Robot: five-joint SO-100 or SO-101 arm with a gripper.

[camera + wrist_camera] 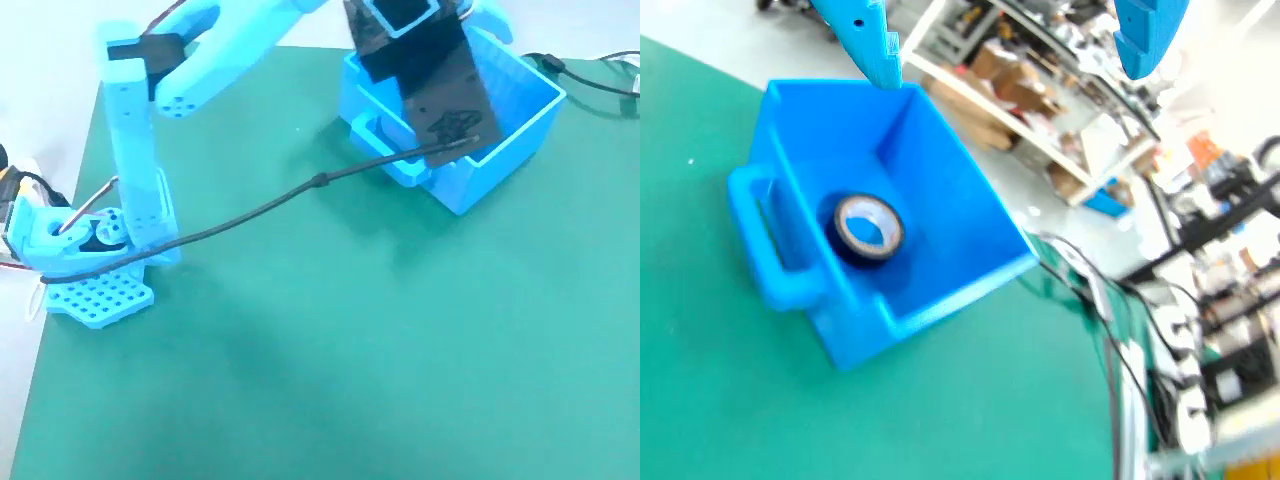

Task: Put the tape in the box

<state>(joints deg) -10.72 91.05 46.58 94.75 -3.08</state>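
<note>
The tape (847,243), a small black roll with a whitish core, lies flat on the floor of the blue box (970,205) in the wrist view. The box's loop handle (765,240) faces left there. My gripper (1008,70) hangs above the box with its two blue fingers (875,45) wide apart and nothing between them. In the fixed view the box (500,150) stands at the top right of the green mat. The arm's black wrist block (425,70) covers the inside of the box, so the tape is hidden there.
The arm's blue perforated base (95,290) stands at the mat's left edge. A black cable (270,205) runs from the base above the mat to the arm's black wrist block. More cables (1105,310) lie beside the mat's edge, with cluttered shelves beyond.
</note>
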